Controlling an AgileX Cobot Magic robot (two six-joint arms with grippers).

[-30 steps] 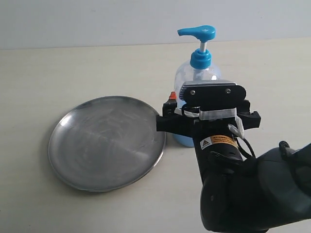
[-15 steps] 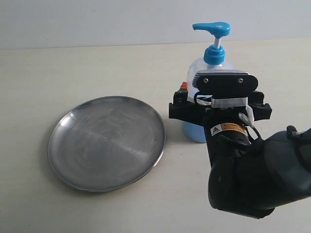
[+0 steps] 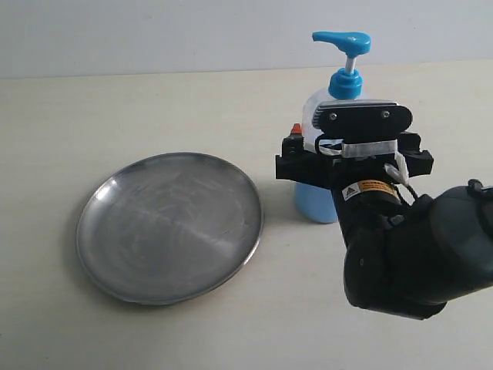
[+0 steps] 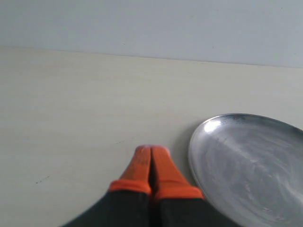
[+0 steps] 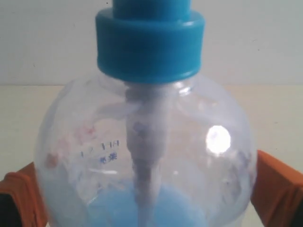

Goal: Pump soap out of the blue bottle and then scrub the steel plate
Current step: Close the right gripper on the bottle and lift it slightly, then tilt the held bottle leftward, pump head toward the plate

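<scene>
The right gripper (image 5: 149, 189) is open around the blue bottle (image 3: 320, 196), which stands just beside the steel plate (image 3: 169, 227). The left gripper (image 4: 151, 163), fingers together, rests near the plate's rim. Pumping step pending: aim the spout over the plate and depress the pump head (image 3: 343, 38).

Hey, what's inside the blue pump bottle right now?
Pale blue soap fills the lower part of the blue bottle, a white tube runs down its middle, and the upper part looks empty. The tube's lower end is hidden in the soap.
</scene>
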